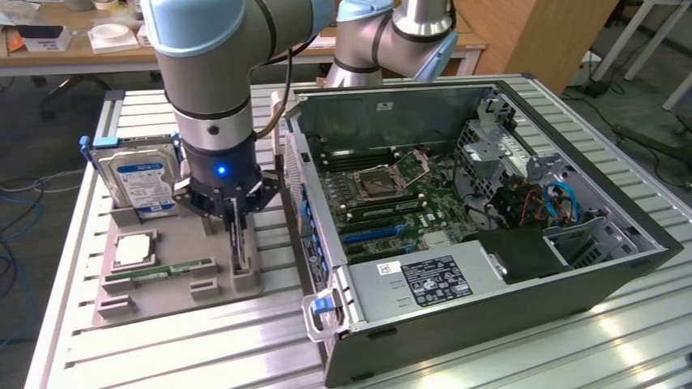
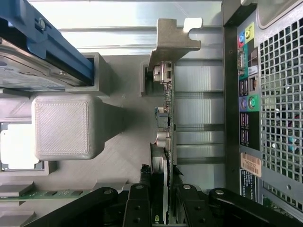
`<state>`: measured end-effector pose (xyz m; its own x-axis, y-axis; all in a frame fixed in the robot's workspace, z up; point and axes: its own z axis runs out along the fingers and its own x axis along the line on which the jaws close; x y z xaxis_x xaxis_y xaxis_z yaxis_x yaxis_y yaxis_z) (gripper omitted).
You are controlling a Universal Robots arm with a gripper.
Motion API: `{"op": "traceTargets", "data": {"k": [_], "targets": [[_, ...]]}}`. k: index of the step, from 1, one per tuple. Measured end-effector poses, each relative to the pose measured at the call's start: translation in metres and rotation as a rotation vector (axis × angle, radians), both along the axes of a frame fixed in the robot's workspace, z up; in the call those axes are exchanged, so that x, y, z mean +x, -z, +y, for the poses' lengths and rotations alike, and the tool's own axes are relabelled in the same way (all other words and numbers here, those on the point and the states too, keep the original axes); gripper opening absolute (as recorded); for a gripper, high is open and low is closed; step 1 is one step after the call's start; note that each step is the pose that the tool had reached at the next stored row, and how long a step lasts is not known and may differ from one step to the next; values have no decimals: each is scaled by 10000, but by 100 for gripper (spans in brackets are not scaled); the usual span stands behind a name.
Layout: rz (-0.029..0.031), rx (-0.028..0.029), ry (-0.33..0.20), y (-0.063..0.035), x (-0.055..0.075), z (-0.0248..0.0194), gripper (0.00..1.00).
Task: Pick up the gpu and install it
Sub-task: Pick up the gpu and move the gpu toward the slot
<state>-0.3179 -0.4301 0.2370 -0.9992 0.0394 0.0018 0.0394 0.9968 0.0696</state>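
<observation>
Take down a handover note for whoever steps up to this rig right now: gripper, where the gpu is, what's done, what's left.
Gripper: fingers shut on the gpu, one on each face of the card.
Gpu: standing on edge in its slot of the grey holder, beside the open computer case; not lifted.
Done: grip taken on the card.
Left: lifting it out of the holder and installing it on the motherboard in the case.

- The gpu [image 2: 166, 124] is a thin, dark card with a silver bracket [image 2: 173, 40] at one end.
- It stands upright on its long edge in a grey holder [image 1: 173, 301], just beside the computer case [image 1: 487, 340].
</observation>
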Motion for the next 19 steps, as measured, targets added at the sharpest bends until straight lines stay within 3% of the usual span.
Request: {"op": "traceTargets", "data": {"k": [19], "targets": [[-19, 1, -27, -93, 0, 0, 27]]}}
